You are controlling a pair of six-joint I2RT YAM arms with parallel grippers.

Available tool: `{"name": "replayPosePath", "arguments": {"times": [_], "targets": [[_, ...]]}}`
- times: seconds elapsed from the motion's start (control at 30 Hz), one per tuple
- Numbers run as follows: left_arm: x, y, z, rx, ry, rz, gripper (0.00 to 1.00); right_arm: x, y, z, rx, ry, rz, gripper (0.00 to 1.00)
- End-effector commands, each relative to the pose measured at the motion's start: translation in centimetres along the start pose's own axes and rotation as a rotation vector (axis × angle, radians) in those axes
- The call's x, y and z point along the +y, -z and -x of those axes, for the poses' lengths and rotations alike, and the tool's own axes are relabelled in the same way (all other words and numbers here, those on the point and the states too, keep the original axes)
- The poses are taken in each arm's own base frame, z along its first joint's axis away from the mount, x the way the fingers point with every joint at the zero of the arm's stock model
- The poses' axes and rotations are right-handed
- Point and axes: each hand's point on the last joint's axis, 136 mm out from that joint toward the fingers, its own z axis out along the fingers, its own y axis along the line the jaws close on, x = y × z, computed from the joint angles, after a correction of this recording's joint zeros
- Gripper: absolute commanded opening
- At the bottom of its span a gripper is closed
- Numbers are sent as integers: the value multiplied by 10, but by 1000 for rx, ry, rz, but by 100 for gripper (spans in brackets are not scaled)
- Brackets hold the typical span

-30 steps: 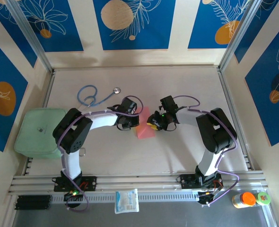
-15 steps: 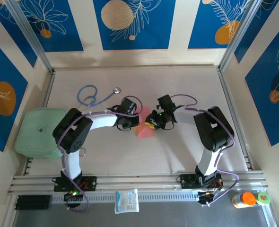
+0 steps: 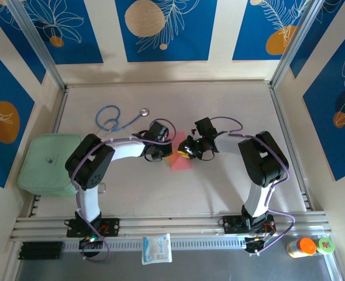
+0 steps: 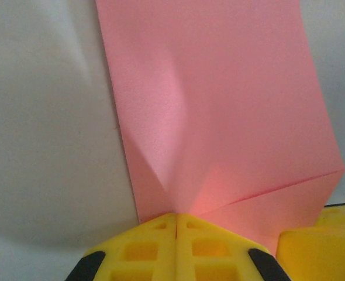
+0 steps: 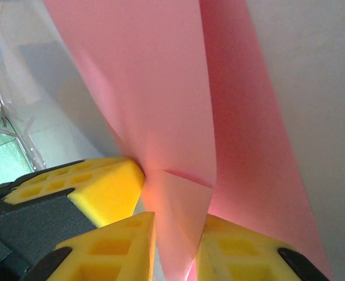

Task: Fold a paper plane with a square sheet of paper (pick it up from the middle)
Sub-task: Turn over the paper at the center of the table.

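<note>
The salmon-pink sheet of paper (image 3: 181, 163) lies partly folded on the table between the two arms, raised at its near corner. My left gripper (image 3: 162, 153) is shut on the paper's edge; in the left wrist view its yellow fingers (image 4: 143, 249) meet at the paper (image 4: 219, 105), which creases up from the pinch. My right gripper (image 3: 184, 152) is right beside it. In the right wrist view, a folded flap of the paper (image 5: 178, 117) hangs between its parted fingers (image 5: 117, 246), so the right gripper (image 5: 177, 221) stands open around it. No plane shape has formed.
A blue stethoscope (image 3: 117, 119) lies at the back left. The pale green pad (image 3: 47, 164) sits at the left edge. A white packet (image 3: 157, 248) and an orange-capped bottle (image 3: 304, 246) rest on the front rail.
My right gripper has shifted a little to the left, closer to the left gripper and the paper's raised corner. The left arm has stayed still.
</note>
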Motion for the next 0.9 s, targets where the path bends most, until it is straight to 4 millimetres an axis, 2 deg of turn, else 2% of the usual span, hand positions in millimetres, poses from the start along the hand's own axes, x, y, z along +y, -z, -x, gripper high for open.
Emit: {"name": "replayPosePath", "arguments": {"times": [0.0,0.13,0.23,0.37,0.47,0.6,0.7,0.87], "targets": [[18,-2,-14,52,29,46,1,2,-5,-12,44,18,26,23],[5,9,-12,68,7,6,5,-2,-8,-14,46,28,10,18],[-4,24,-3,50,5,-27,9,-2,-8,-12,36,42,12,13],[-15,53,10,17,24,-124,16,15,1,-9,4,113,60,7],[-12,76,16,-17,71,-194,25,33,13,-5,-26,169,111,5],[-11,98,14,-51,156,-338,42,57,34,-5,-43,225,209,5],[-23,110,14,-86,182,-475,65,72,47,-6,-28,243,276,5],[-49,117,15,-101,201,-656,84,91,63,-4,7,213,394,5]]}}
